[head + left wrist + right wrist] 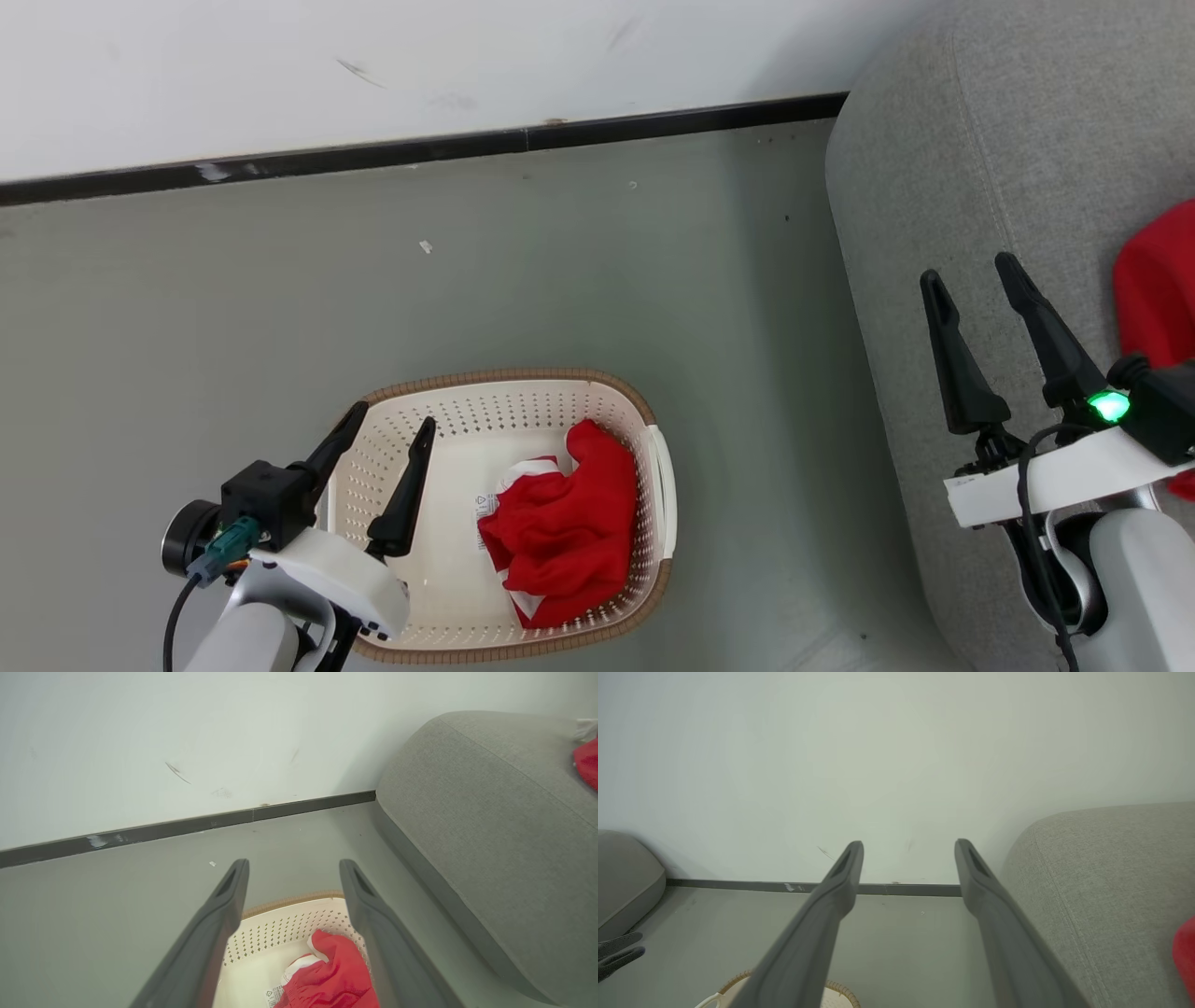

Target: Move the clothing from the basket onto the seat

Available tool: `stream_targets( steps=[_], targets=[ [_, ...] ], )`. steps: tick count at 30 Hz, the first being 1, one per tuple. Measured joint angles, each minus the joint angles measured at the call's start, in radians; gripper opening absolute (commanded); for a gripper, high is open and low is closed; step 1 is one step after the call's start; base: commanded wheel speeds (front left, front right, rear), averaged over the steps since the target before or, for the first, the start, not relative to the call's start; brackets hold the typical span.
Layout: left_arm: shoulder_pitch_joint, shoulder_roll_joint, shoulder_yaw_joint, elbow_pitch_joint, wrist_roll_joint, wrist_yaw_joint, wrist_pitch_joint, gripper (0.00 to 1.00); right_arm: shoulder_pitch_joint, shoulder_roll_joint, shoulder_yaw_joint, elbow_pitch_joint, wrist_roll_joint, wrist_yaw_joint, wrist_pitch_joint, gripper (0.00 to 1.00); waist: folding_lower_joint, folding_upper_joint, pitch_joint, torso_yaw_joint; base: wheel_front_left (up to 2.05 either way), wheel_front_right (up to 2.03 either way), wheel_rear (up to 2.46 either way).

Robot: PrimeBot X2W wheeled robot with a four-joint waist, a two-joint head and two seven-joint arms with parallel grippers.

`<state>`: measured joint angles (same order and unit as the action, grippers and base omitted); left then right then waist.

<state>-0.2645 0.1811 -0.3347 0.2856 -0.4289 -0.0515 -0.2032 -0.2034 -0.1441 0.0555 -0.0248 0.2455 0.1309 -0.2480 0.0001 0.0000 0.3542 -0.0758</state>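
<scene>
The cream basket point(644, 420) with its brown rim stands on the floor, and a crumpled red garment point(569, 532) with white trim lies in its right half. My left gripper point(392, 415) hangs open over the basket's left side, nothing between its fingers; the left wrist view shows the red clothing point(334, 977) below and beyond them. The grey seat point(1008, 187) takes up the right side. A second red garment point(1158, 280) rests on it at the right edge. Above the seat's cushion, my right gripper point(971, 266) is open and empty.
A white wall with a dark baseboard point(420, 149) runs along the back. Grey-green floor point(280, 308) lies between wall, basket and seat. In the right wrist view another grey cushion point(626, 882) sits at the left, with the left gripper's fingertips point(619, 952) below it.
</scene>
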Motion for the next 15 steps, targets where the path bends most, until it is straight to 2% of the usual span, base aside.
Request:
stream_targets(
  steps=[15],
  targets=[
    [-0.098,0.007,-0.04,0.116,0.01,-0.032,0.05,1.0,-0.111,0.019,0.011,-0.019,-0.001,0.0,-0.005,1.0,0.0,0.0,0.13,-0.061,0.0,0.0,0.0]
  ],
)
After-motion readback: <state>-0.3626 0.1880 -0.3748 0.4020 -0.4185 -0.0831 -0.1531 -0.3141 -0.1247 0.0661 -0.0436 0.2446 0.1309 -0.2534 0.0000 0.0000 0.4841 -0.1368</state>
